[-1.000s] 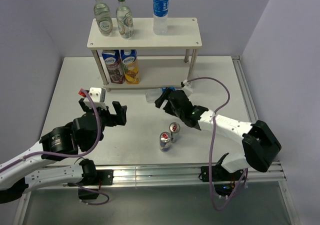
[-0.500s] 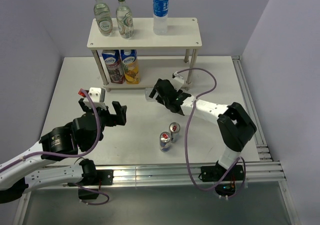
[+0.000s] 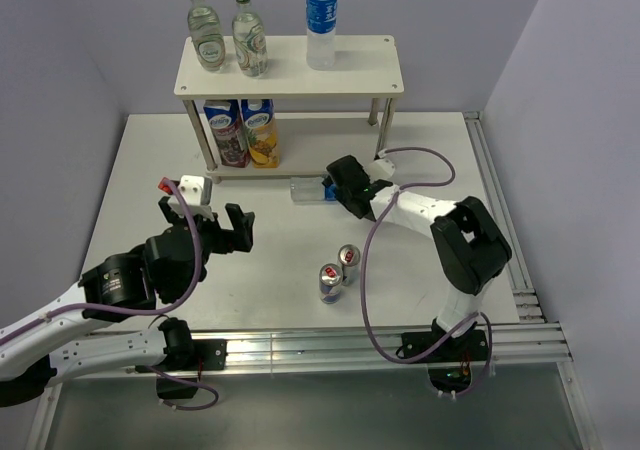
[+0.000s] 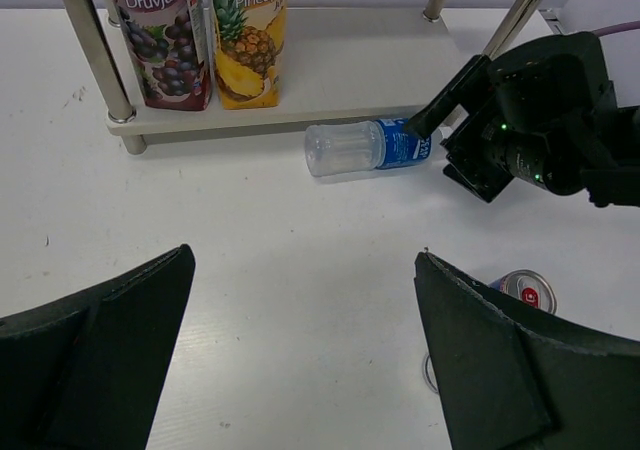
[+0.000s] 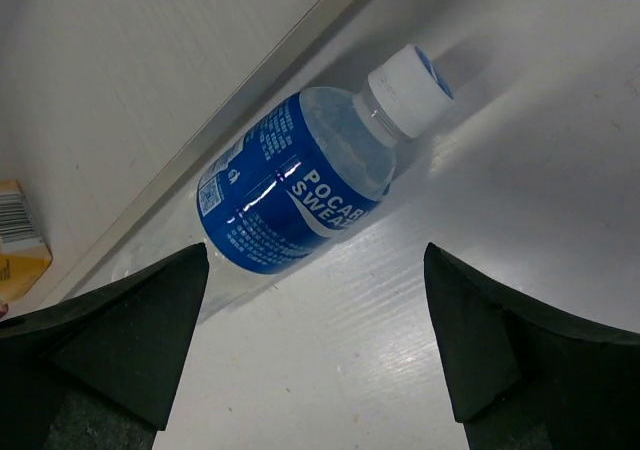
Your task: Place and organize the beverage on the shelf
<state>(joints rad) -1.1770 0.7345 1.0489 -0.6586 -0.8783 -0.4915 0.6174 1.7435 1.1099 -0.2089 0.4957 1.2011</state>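
The cream-white two-tier shelf (image 3: 360, 62) stands at the back of the table. Its top board holds two glass bottles (image 3: 206, 34) (image 3: 248, 40) and an upright blue-labelled bottle (image 3: 321, 22). Two juice cartons (image 3: 244, 133) stand on the lower board. A second blue-labelled plastic bottle (image 3: 305, 190) lies on its side on the table against the lower board's front edge, also in the left wrist view (image 4: 365, 147) and right wrist view (image 5: 300, 195). My right gripper (image 3: 335, 188) (image 5: 315, 255) is open just short of it, not touching. My left gripper (image 3: 215, 225) (image 4: 303, 260) is open and empty over the table.
Two red-topped cans (image 3: 348, 258) (image 3: 329, 282) stand together on the table in front of the arms; one shows in the left wrist view (image 4: 522, 288). The right arm's purple cable loops beside the shelf's right posts. Walls close in behind and to the right.
The right arm folded in and its gripper moved back toward the shelf, closer to the lying bottle's cap end. The bottle and the left arm have not moved.
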